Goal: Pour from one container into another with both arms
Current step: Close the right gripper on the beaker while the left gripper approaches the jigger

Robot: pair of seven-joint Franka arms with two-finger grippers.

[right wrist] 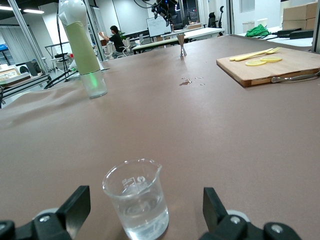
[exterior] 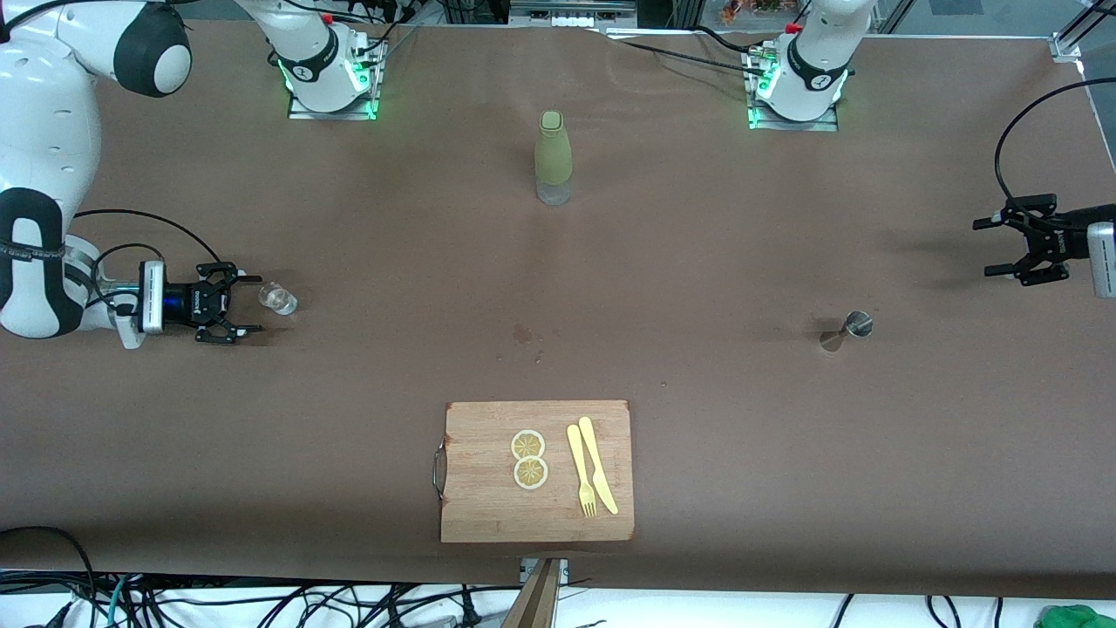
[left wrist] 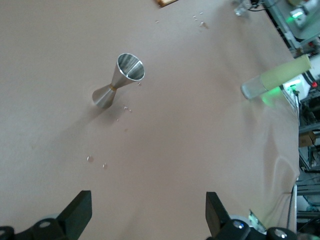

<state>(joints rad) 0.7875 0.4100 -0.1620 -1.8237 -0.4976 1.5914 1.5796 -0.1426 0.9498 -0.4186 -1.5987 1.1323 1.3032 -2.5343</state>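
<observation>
Clear glass cup (exterior: 278, 299) just ahead of right gripper's (exterior: 247, 306) wide-open jaws, untouched; left gripper (exterior: 994, 248) open, empty, near steel jigger (exterior: 847, 330)

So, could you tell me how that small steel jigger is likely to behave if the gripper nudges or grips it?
The steel jigger would probably tip easily: it stands upright on a small base with a narrow waist. Its polished cone looks slippery, so fingers may slide toward the waist. Once tipped, its round cones would likely let it roll in an arc on the table.

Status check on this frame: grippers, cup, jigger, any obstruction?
Right gripper open, low beside glass cup, no grip yet. Left gripper open, above the table near the steel jigger. Both upright. No obstruction.
</observation>
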